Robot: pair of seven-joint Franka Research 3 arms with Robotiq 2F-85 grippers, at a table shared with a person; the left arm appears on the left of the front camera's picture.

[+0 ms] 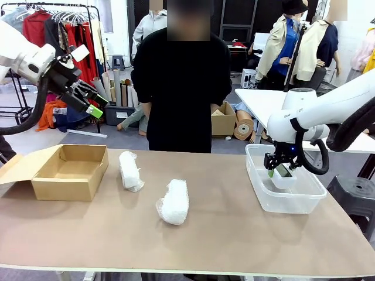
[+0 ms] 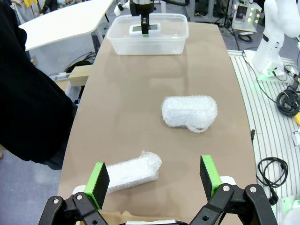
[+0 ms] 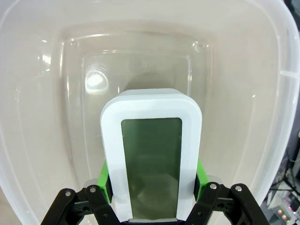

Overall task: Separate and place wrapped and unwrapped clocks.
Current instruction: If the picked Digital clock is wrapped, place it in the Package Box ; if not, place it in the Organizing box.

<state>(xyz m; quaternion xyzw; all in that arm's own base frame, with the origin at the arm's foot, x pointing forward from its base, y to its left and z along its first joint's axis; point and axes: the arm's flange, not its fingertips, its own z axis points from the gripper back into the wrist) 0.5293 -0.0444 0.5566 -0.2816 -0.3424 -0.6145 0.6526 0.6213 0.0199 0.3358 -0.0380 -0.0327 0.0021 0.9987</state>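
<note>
Right gripper point(image 1: 283, 171) clenched on clock point(image 3: 151, 164), low inside tub point(image 1: 258, 193); clock's long axis along fingers. Left gripper point(image 1: 92, 104) released, high near box point(image 1: 44, 187). We judge left arm nearer box-side bundle point(image 1: 130, 170) and middle bundle point(image 1: 173, 202).

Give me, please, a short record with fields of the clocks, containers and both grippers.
Right gripper: shut on the small white rounded-corner clock with grey-green screen, inside the clear plastic tub
Box: open brown cardboard box, left end of the brown table
Left gripper: open, raised above the box
Wrapped clocks: two crinkly white oblong bundles, lying between box and tub
</note>
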